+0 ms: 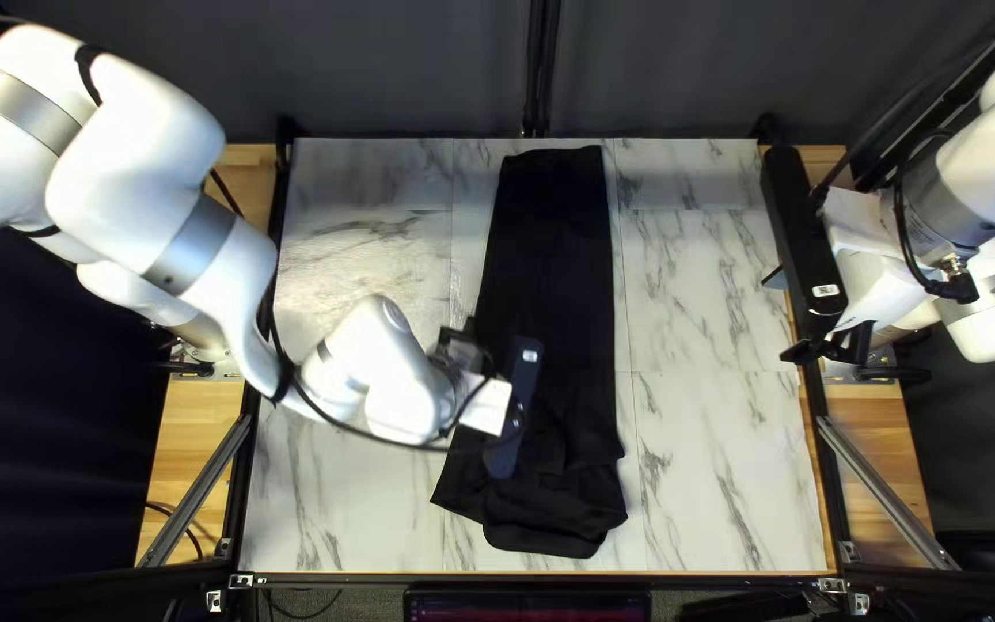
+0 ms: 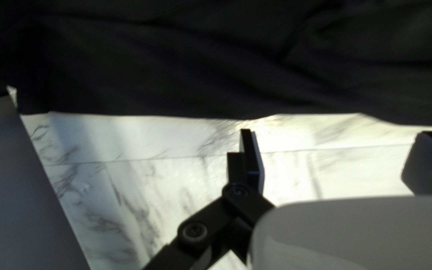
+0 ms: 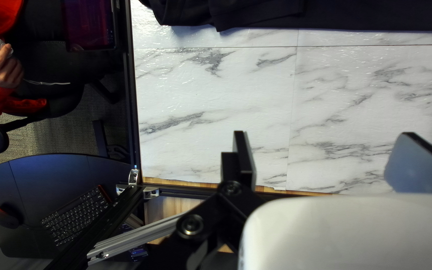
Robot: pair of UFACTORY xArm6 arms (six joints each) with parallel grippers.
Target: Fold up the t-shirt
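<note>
The black t-shirt (image 1: 549,265) lies as a long strip from the table's far side toward its near edge, with uneven, bunched folds at the near end. My left gripper (image 1: 514,409) is over its near half; its fingertips are hidden there. In the left wrist view my left gripper (image 2: 338,150) stands open with marble under it, the t-shirt (image 2: 201,70) lying just ahead. At the table's right edge is my right gripper (image 1: 785,315). The right wrist view shows the right gripper (image 3: 328,150) open over bare marble, the t-shirt (image 3: 261,12) farther ahead.
The marble table (image 1: 705,288) extends on both sides of the shirt. Metal frame bars (image 1: 883,490) run along its sides. Beyond the near edge, the right wrist view shows a person's hand (image 3: 3,67) with a red sleeve, a keyboard (image 3: 76,215) and a mouse (image 3: 6,218).
</note>
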